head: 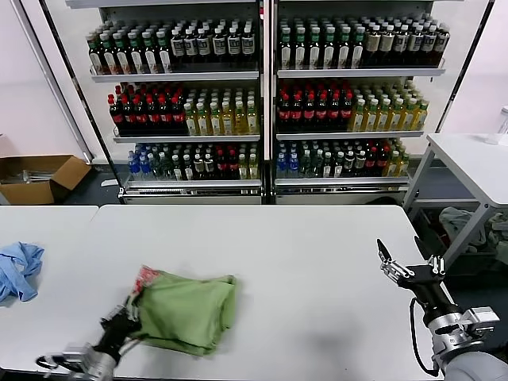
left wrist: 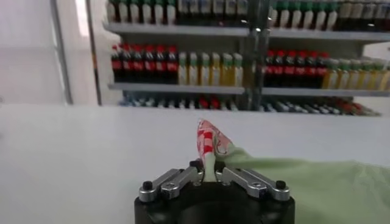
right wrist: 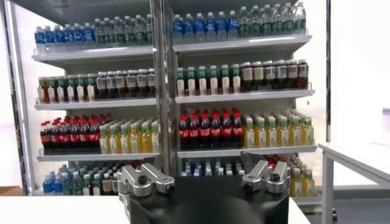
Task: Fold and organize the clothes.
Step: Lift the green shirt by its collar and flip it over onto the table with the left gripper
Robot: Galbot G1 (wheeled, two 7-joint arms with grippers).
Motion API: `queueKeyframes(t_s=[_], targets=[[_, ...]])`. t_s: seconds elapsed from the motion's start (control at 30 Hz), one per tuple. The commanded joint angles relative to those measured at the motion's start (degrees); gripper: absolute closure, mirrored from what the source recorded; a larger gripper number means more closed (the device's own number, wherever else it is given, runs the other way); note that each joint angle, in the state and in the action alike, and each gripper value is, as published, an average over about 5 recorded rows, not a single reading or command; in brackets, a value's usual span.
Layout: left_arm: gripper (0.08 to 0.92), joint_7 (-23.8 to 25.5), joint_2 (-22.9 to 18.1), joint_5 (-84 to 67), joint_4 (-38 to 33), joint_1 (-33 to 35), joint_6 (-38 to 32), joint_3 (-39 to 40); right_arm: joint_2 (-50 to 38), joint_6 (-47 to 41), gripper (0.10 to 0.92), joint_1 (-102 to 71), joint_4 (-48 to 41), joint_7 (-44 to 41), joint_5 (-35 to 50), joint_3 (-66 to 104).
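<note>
Left end effector [left wrist: 209, 175]: low at the near left corner of the table [head: 317, 262], jaws pinched narrow on an edge of the polo shirt [head: 186, 311] — the left wrist view shows cloth standing up between the fingers, red-and-white checkered print showing.
Why that grip: a pinch on a corner edge looks like the way to lift or drag one layer for a fold, rather than scooping the whole bundle.
Polo shirt: a loosely bunched, partly folded green heap on the near left part of the table; it spreads from the left end effector toward the table's middle, so the bulk lies just beyond the jaws and to their right side.
Right end effector [head: 409, 264]: near the table's right edge, jaws spread wide and holding nothing, well apart from the shirt; looks like it waits its turn.
Blue cloth [head: 17, 270]: crumpled at the far left edge, apart from the shirt, untouched.
Backdrop: drink shelves [head: 262, 103] behind the table, a cardboard box [head: 36, 176] on the floor at left.
</note>
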Motion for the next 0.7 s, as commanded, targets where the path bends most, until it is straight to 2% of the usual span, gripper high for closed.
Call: queueKeyframes(t_s=[0.03, 0.23, 0.33, 0.4, 0.47, 0.6, 0.7], targets=[[0.856, -1.0, 8.6, -2.8, -1.2, 4.0, -1.8, -24.6, -0.1, 0.0, 0.203, 2.5, -0.5, 0.0, 0.1, -1.9], [0.856, 7.1, 14.3, 8.1, 1.8, 7.7, -6.0, -39.4, -0.1, 0.0, 0.203, 4.4, -1.0, 0.0, 0.4, -3.2], [0.856, 9.9, 14.6, 14.4, -1.4, 7.5, -7.3, -37.2, 0.1, 0.0, 0.203, 4.3, -0.9, 0.0, 0.3, -3.5], [0.856, 10.4, 13.5, 18.8, -3.2, 6.7, -7.8, -30.3, 0.0, 0.0, 0.203, 3.8, -0.6, 0.0, 0.3, -3.2], [0.856, 10.8, 11.4, 25.9, -1.4, 4.4, -9.4, -19.6, 0.0, 0.1, 0.203, 3.1, -0.3, -0.1, 0.3, -2.6], [0.856, 9.5, 4.5, 38.2, 12.9, -3.8, -13.1, 3.8, 0.2, 0.5, 0.203, 1.4, 0.3, -0.2, 0.3, -1.6], [0.856, 8.3, -1.2, 41.4, 21.8, -8.3, -16.0, 13.8, 0.2, 0.8, 0.203, 0.2, 0.7, -0.3, 0.2, -0.9]])
